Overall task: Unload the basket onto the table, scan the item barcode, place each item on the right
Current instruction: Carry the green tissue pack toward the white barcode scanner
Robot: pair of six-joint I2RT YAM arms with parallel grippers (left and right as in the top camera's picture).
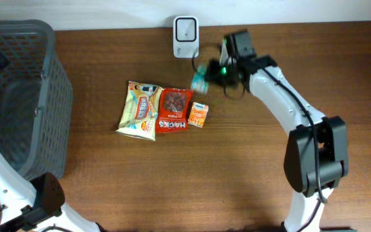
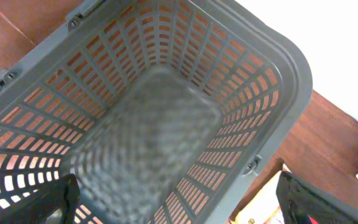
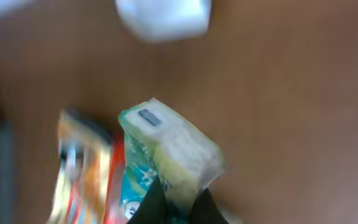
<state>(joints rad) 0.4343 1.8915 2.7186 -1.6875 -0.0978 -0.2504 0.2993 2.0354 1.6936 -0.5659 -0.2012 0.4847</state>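
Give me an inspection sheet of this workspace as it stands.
Surface: brown wooden table, no spills seen.
Job's things: white scanner at the far edge; teal packet held up near it; yellow snack bag, red HACKS bag and small orange box lying side by side.
Clutter: grey basket at left, nothing inside.
Grippers: left gripper open above the basket; right gripper shut on the teal packet.
Cables: dark cable loop by the right wrist.
Surroundings: pale strip beyond the far edge.

Grey basket [image 1: 18, 96] at left — yellow bag [image 1: 139, 109], red bag [image 1: 174, 111], orange box [image 1: 198, 115] in touching row on wooden table [image 1: 237, 174].
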